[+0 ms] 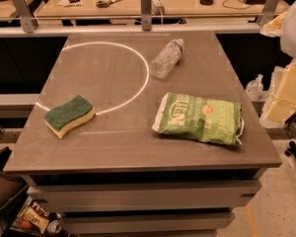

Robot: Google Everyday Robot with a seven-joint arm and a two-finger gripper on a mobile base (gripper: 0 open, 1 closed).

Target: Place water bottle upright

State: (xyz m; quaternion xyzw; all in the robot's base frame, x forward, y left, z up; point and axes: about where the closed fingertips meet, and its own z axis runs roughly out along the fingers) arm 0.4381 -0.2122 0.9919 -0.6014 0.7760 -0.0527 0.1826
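Observation:
The water bottle (166,58) is clear crinkly plastic with a pale label band. It lies on its side on the far middle of the grey table (113,147), cap pointing to the far right. Its base rests on the white ring line (138,90) marked on the tabletop. My gripper shows in the camera view. Its pale, bulky open fingers (288,83) reach in at the right edge, beside the table and apart from the bottle.
A green chip bag (200,118) lies flat at the near right. A green-and-yellow sponge (69,115) sits at the near left. A small white pump-top bottle (255,87) stands off the table's right side. Behind runs a rail and a desk with scissors (108,3).

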